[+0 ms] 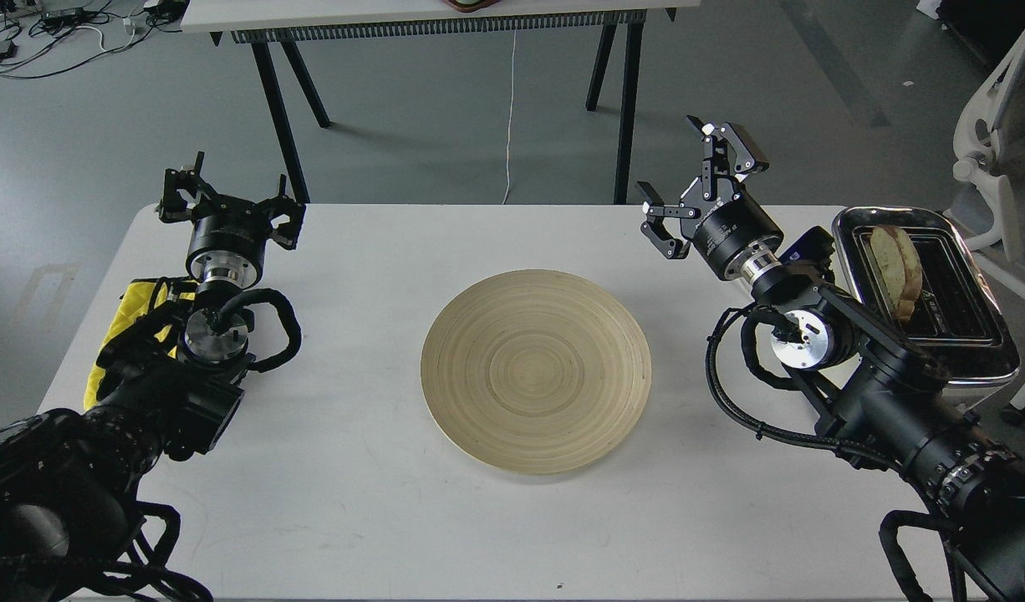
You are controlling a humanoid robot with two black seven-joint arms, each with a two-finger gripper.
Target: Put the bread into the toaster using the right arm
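1. The right gripper (pixel 703 188) hangs wide open and empty above the table's (pixel 354 502) far right part, left of the toaster (pixel 976 334).
2. The bread (pixel 895 269) stands in the toaster's left slot, top protruding.
3. The wooden plate (pixel 536 370) lies mid-table.

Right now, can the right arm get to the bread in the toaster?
Probably yes. The right gripper is open and holds nothing, just left of the toaster. The bread sticks up out of the slot, and nothing lies between them.
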